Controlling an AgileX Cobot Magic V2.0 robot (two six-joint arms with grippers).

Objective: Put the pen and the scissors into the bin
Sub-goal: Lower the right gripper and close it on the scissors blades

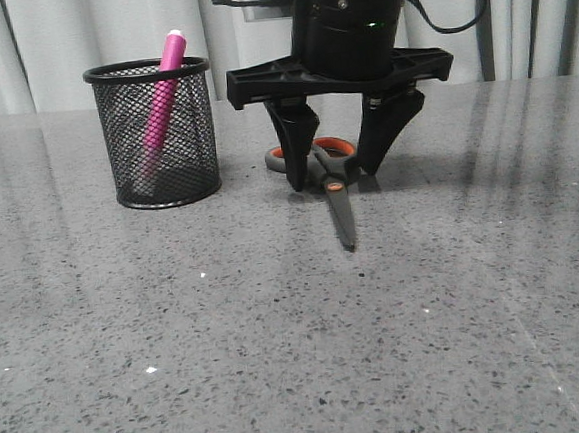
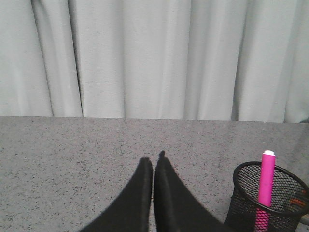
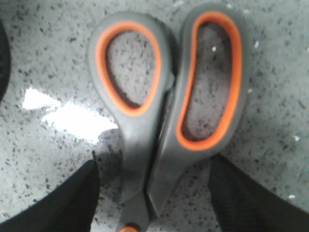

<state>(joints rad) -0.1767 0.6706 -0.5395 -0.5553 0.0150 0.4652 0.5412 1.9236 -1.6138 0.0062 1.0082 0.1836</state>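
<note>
The magenta pen (image 1: 163, 96) stands tilted inside the black mesh bin (image 1: 155, 133), its white tip above the rim; both also show in the left wrist view, the pen (image 2: 265, 186) in the bin (image 2: 270, 200). The scissors (image 1: 331, 178) lie flat on the table, blades towards the front. My right gripper (image 1: 334, 176) is open and low over them, one finger on each side of the handles near the pivot; the right wrist view shows the scissors (image 3: 164, 116) between the fingers (image 3: 72, 198), with gaps on both sides. My left gripper (image 2: 153, 162) is shut and empty, left of the bin.
The grey speckled table (image 1: 281, 358) runs to a pale curtain (image 1: 55, 44) at the back. The bin stands left of the scissors, about a hand's width apart.
</note>
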